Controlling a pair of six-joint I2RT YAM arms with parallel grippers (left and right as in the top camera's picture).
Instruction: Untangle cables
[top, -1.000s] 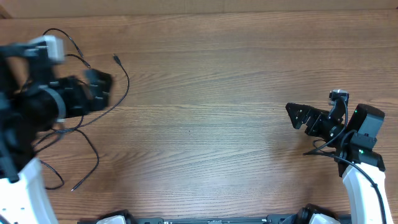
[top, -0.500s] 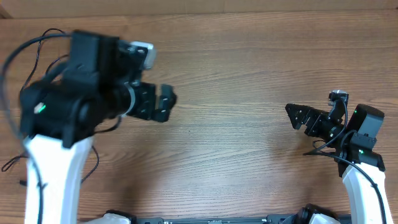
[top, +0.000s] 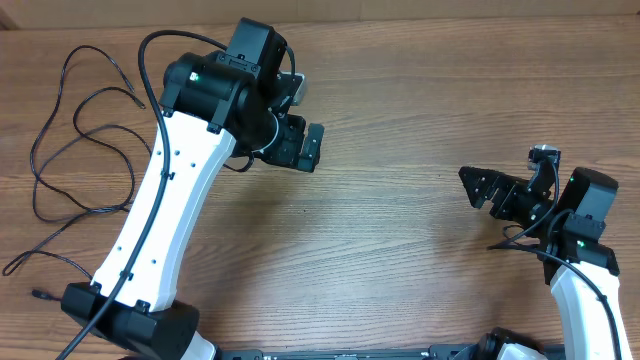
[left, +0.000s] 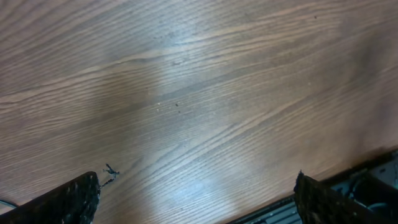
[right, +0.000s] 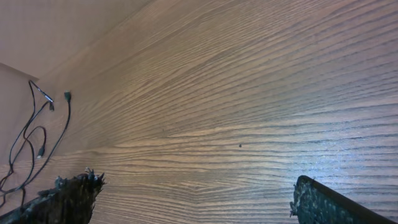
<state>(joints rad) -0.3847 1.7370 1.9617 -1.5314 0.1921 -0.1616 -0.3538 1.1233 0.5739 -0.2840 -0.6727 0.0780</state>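
cables (top: 85, 128) far left, left gripper (top: 305, 150) well apart

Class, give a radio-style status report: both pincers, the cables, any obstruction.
Left pincer open, empty, mid-table. Right pincer open, empty, right side. Thin black flexible cables loosely looped far left, untouched. Nothing else on the brown wooden table.

Table (top: 400, 90): one, wood-grain.
Robot arms: two: left arm (top: 160, 210), right arm (top: 585, 295).
Grippers: two: left gripper (top: 305, 150), right gripper (top: 471, 187).
Fingers (left: 65, 200): two per gripper, four in all.
Cables (top: 84, 211): thin black strands, one loose cluster at table's left. Strands cross each other, so exact count cannot be told; more than one.
Plug ends (right: 67, 95): three seen in right wrist view.
Green lights (top: 572, 181): three in overhead view, one on left arm, two on right arm.
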